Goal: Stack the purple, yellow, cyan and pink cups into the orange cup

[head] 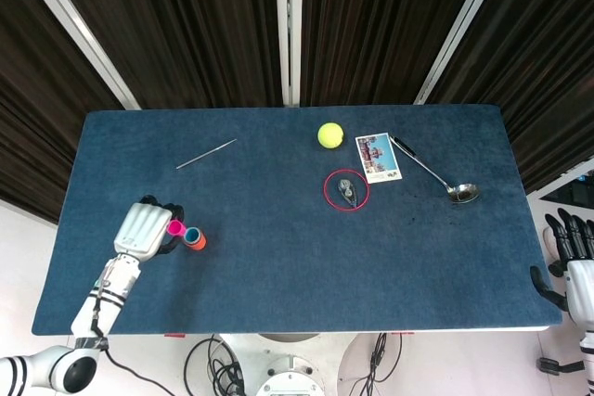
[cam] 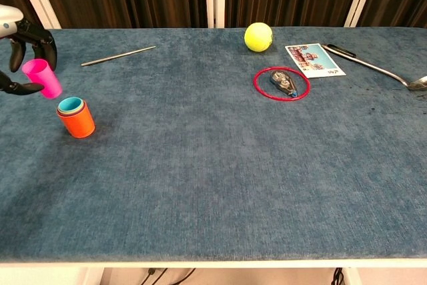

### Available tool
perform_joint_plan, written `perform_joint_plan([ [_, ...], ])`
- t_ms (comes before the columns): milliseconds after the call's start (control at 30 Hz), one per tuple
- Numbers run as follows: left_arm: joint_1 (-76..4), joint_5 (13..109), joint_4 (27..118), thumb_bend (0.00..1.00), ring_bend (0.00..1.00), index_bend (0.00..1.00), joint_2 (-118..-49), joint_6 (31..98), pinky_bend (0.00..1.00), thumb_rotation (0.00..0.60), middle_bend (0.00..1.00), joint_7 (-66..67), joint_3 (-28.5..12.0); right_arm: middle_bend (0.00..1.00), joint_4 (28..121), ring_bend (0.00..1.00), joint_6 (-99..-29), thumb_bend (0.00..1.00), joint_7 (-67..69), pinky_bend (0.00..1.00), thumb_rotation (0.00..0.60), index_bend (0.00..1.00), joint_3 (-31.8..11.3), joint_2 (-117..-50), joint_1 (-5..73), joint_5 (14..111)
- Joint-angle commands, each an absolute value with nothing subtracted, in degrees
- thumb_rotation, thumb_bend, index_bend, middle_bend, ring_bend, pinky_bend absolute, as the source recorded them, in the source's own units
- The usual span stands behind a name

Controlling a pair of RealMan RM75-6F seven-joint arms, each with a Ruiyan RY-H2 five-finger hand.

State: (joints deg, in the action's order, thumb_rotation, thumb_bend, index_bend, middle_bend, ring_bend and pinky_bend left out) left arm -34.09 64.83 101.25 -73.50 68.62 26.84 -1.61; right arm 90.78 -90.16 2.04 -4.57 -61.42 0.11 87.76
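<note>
The orange cup stands on the blue table at the left, with a cyan cup nested inside it; it also shows in the head view as the orange cup. My left hand holds the pink cup in the air, tilted, just left of and above the orange cup. The pink cup shows beside the stack from above. My right hand hangs off the table's right edge with its fingers spread and nothing in them.
A thin metal rod lies at the back left. A yellow tennis ball, a postcard, a ladle and a red ring around a small dark object sit at the back right.
</note>
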Motion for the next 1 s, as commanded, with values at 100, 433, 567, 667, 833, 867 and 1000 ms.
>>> perform_joint_plan([
  [100, -33.65, 66.74, 100.13, 0.33, 0.56, 0.52, -74.59, 68.1, 0.3, 0.6, 0.5, 25.27, -1.81, 0.0, 91.18, 0.0, -89.99, 0.31, 1.29, 0.0, 0.6, 0.02, -4.42, -61.55, 0.18, 87.71],
  [433, -34.03, 66.9, 95.96, 0.34, 0.55, 0.52, -77.69, 65.48, 0.3, 0.6, 0.51, 25.34, -2.4, 0.0, 90.85, 0.0, -89.75, 0.31, 1.25, 0.0, 0.6, 0.02, -4.22, -61.84, 0.02, 87.08],
  [567, -33.91, 66.5, 95.53, 0.34, 0.55, 0.52, -77.94, 65.27, 0.3, 0.6, 0.51, 25.99, -2.7, 0.0, 90.47, 0.0, -89.72, 0.31, 1.61, 0.0, 0.6, 0.02, -4.22, -61.93, -0.06, 86.83],
  [667, -33.74, 66.4, 95.8, 0.34, 0.55, 0.49, -77.85, 65.03, 0.29, 0.6, 0.49, 26.05, -2.78, 0.0, 90.23, 0.0, -89.6, 0.31, 1.79, 0.0, 0.6, 0.02, -4.2, -62.06, -0.01, 86.77],
  [833, -33.41, 67.72, 96.0, 0.29, 0.42, 0.26, -77.55, 64.65, 0.28, 0.6, 0.35, 24.36, -2.8, 0.0, 89.96, 0.0, -89.48, 0.31, 1.86, 0.0, 0.6, 0.02, -4.08, -62.33, 0.08, 86.91],
  [867, -33.34, 67.97, 96.02, 0.28, 0.38, 0.21, -77.5, 64.6, 0.27, 0.6, 0.3, 23.94, -2.8, 0.0, 89.92, 0.0, -89.48, 0.31, 1.86, 0.0, 0.6, 0.02, -4.08, -62.35, 0.08, 86.91],
  [1000, -32.89, 69.02, 95.94, 0.26, 0.27, 0.14, -77.26, 65.22, 0.24, 0.6, 0.21, 23.28, -2.97, 0.0, 89.86, 0.0, -89.74, 0.31, 2.04, 0.0, 0.6, 0.02, -4.14, -62.33, -0.01, 86.91],
])
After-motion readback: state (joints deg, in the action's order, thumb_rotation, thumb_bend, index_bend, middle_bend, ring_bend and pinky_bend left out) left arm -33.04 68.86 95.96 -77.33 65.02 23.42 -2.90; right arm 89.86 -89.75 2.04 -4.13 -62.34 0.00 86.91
